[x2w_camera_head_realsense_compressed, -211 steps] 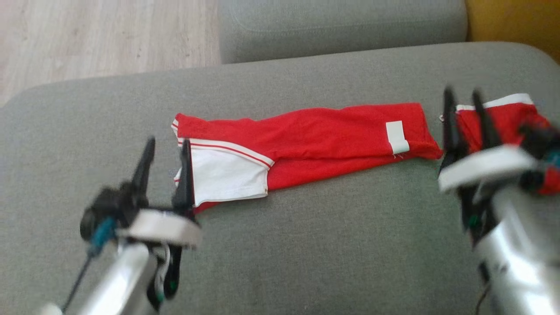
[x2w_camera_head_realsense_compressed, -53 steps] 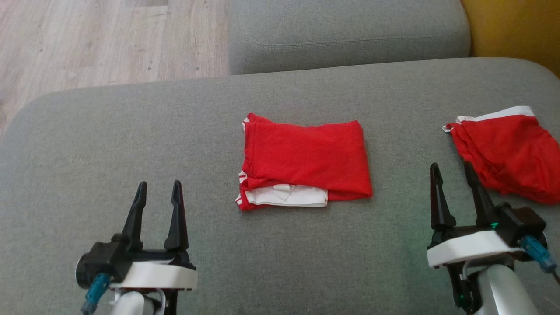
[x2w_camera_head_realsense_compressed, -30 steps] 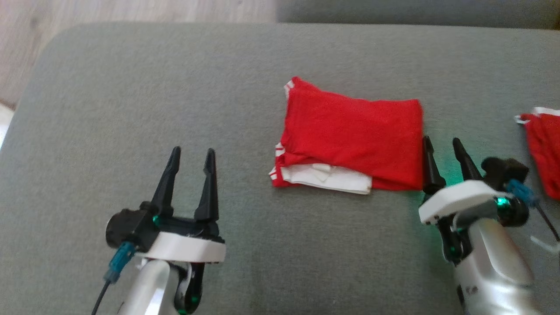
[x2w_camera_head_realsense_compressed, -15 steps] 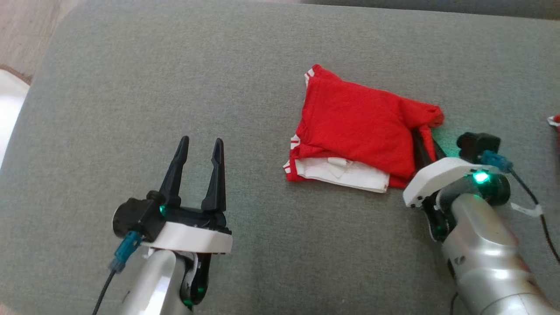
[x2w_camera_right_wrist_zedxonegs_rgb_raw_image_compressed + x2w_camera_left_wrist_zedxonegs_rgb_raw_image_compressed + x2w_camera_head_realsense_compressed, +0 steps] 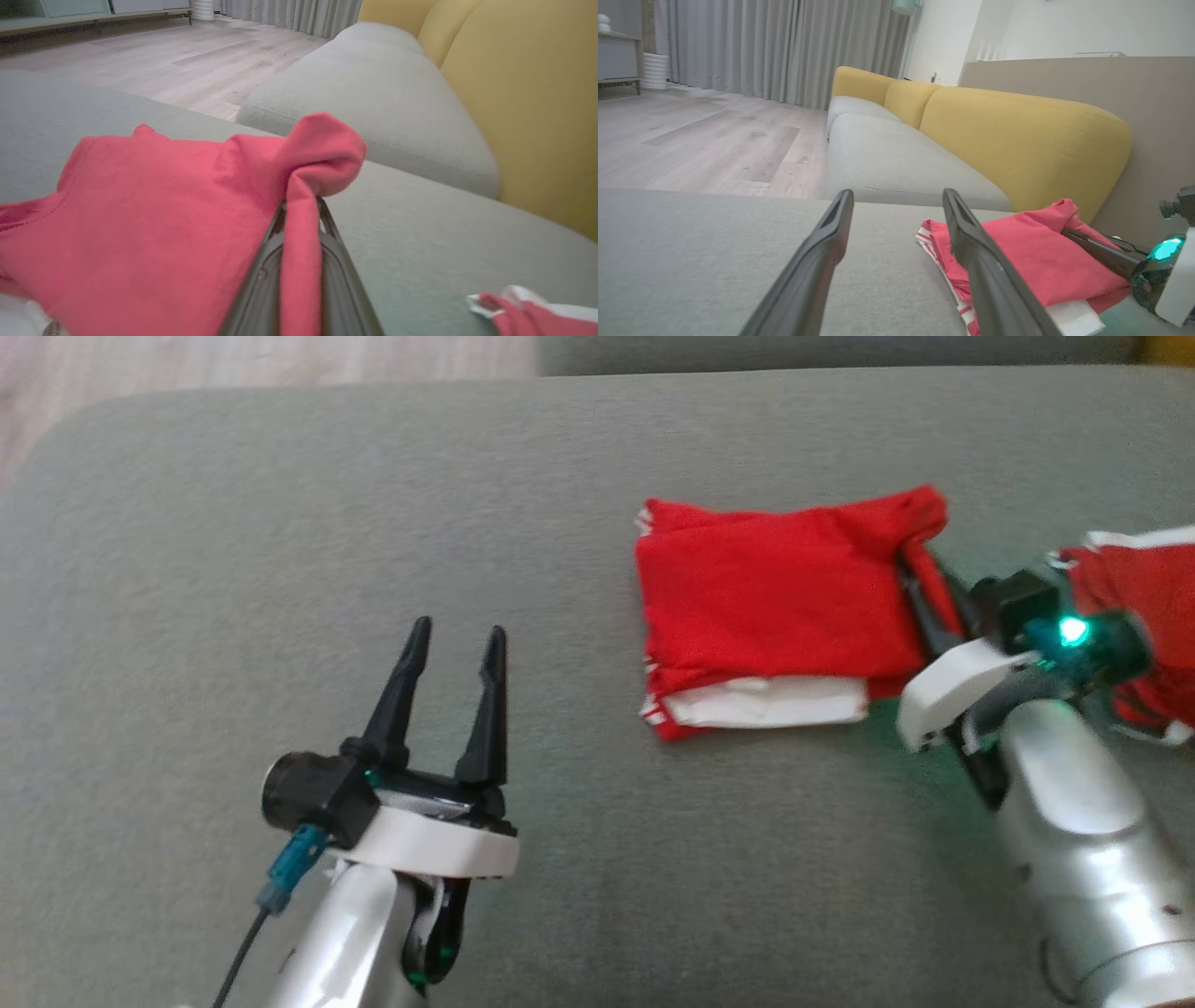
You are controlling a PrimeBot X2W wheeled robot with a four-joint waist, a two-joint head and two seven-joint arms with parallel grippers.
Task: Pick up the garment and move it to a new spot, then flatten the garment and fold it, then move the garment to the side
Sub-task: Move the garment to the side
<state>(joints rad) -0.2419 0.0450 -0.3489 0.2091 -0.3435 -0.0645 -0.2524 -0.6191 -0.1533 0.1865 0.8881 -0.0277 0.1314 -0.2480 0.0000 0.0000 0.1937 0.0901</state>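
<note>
Your jaws on the right gripper are clamped on a puckered corner of the folded garment, its soft red knit bunched into a rounded knob above the dark tapered fingers. The rest lies as a rough rectangle on the grey woven sofa cushion, with a white layer and striped trim at its near edge. Your left gripper hovers well apart to the left, jaws spread and empty. A second red cloth lies crumpled beside the right wrist
</note>
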